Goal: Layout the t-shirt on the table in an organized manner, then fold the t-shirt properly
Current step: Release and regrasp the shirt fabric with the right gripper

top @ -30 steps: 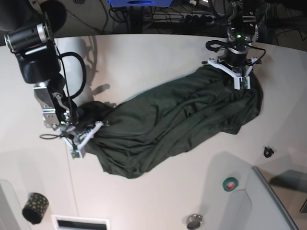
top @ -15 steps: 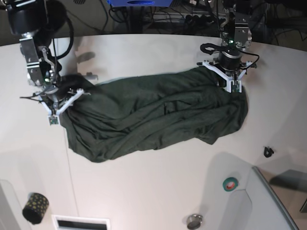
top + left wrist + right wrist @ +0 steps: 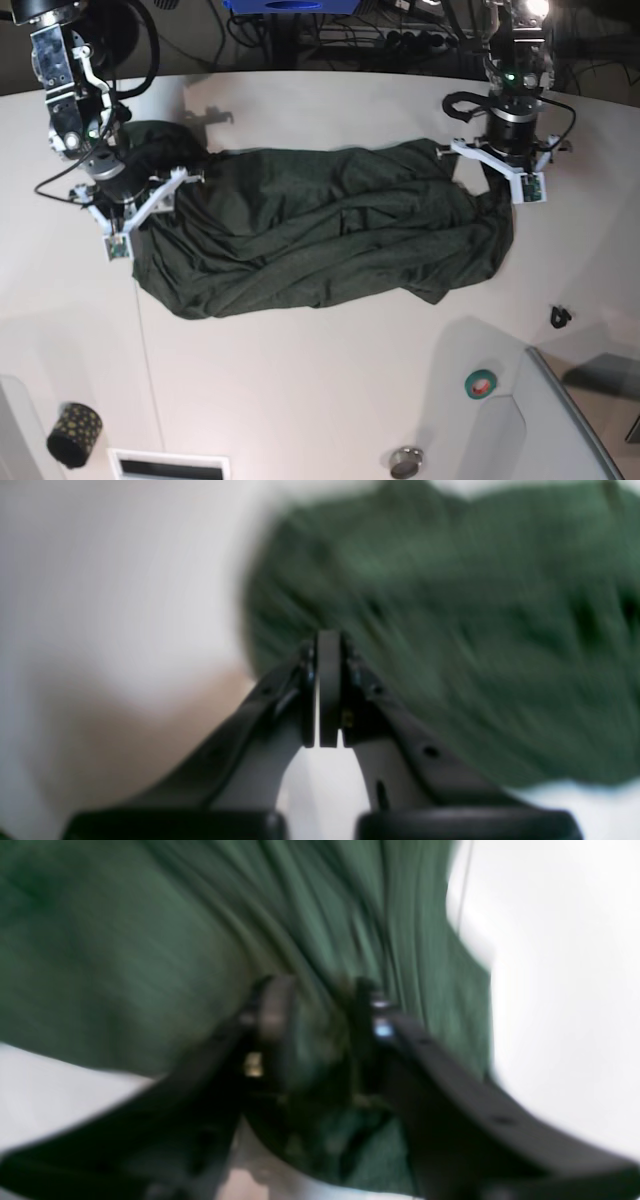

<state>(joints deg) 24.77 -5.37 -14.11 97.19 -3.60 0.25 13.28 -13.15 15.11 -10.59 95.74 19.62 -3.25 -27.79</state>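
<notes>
At the left of the base view, the right claw (image 3: 135, 210) sits on the left end of the t-shirt (image 3: 320, 235). In its wrist view the jaws stand apart with green cloth bunched between them; whether they grip that cloth or are letting it go I cannot tell, because the picture is smeared.

The t-shirt lies across the middle of the white surface (image 3: 320, 400) as a long, wrinkled band from upper left to centre right. It is stretched lengthwise but not flat: heavy creases cross the body, the lower edge is ragged and doubled over, and no sleeve or collar can be made out. By my reading the layout step is only partly done. The cloth has been drawn out, yet it needs opening across its width and smoothing before any fold starts. No fold is in place.

At the upper right, the left claw (image 3: 500, 172) is above the right end of the t-shirt. Its wrist view shows the jaws clenched together with no cloth visible between the tips and the green cloth behind them, so it seems to hold nothing.

Small odds and ends lie along the bottom edge, well apart from the cloth.
</notes>
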